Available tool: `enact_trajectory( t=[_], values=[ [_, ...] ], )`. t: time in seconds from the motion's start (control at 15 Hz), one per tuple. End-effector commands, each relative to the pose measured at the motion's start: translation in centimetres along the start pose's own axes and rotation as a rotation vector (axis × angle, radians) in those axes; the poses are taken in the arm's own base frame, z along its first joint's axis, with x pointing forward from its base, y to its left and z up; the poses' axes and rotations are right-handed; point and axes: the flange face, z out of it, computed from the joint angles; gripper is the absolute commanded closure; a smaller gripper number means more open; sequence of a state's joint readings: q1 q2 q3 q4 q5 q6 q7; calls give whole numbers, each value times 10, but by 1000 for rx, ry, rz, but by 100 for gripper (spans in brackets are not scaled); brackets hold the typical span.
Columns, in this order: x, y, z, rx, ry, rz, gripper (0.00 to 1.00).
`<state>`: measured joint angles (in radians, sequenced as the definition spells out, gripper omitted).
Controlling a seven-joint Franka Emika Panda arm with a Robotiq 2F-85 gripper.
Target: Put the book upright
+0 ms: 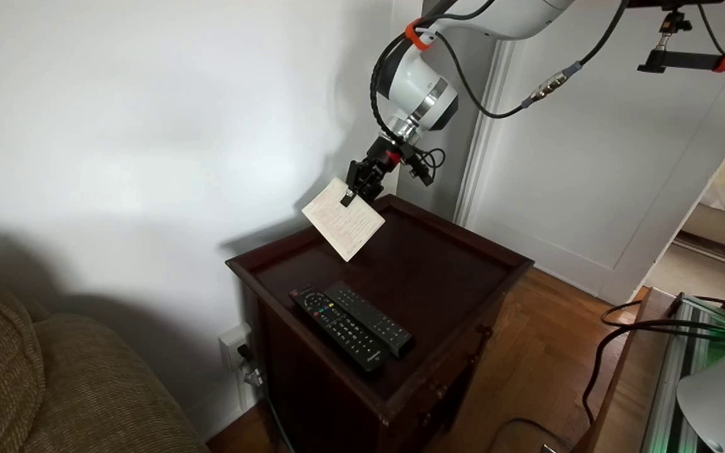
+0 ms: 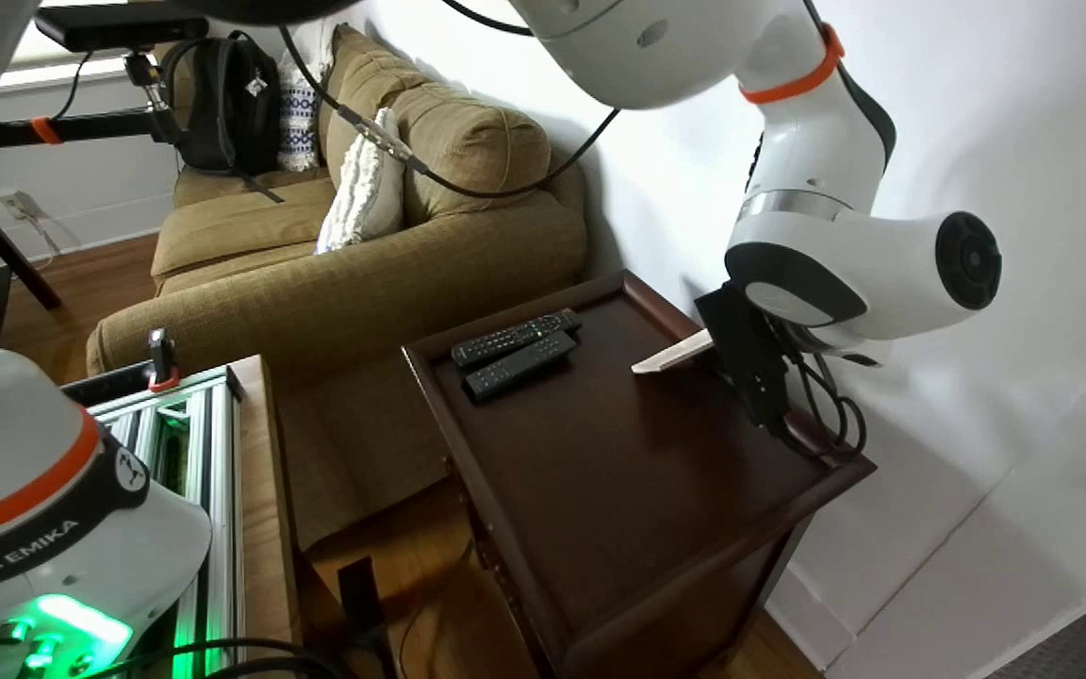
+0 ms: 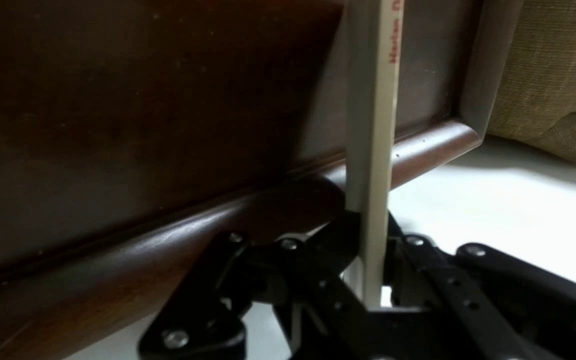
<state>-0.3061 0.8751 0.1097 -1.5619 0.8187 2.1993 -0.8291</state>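
Well, the jaws are clamped on the book [image 1: 340,229], pinching both faces near its upper edge, and the wrist view shows its narrow, red-lettered side between them. That grip looks sound enough to turn with, so the step in hand is probably squaring the book up before it is stood. It is held tilted over the table [image 1: 457,258], a corner pointing down; whether that corner touches the surface I cannot tell. I would roll it first, until one whole lower edge runs parallel to the table, and only then bring it down slowly. Aim inside the raised rim [image 3: 433,145], since an edge caught on that lip would rock. The wall [image 1: 148,138] is near on that side, so a small turn seems safer than a wide sweep. So thin a book may topple easily: let the full edge bear, check it is plumb, then part the jaws evenly and back away straight. Farther out, the coloured-button remote [image 1: 337,328] and the plainer remote [image 1: 370,319] lie side by side, well apart from the book; keep the path off them.
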Motion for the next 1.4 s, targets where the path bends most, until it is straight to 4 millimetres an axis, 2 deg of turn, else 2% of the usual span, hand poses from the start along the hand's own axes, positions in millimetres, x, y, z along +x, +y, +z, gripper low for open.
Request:
enact_trajectory(
  t=[0.0,0.2,0.4,0.67,1.0,1.13,1.33],
  values=[
    [-15,-34,-21,-129,-28,58,97],
    [-23,-64,-24,-272,-47,86,97],
    [-31,-87,-17,-407,-69,98,97],
    [-43,-109,-15,-594,-115,106,97],
    [-62,-119,-32,-840,-195,119,97],
    [-69,-113,-29,-940,-234,126,97],
    [-78,-102,-12,-1080,-317,112,97]
  ],
)
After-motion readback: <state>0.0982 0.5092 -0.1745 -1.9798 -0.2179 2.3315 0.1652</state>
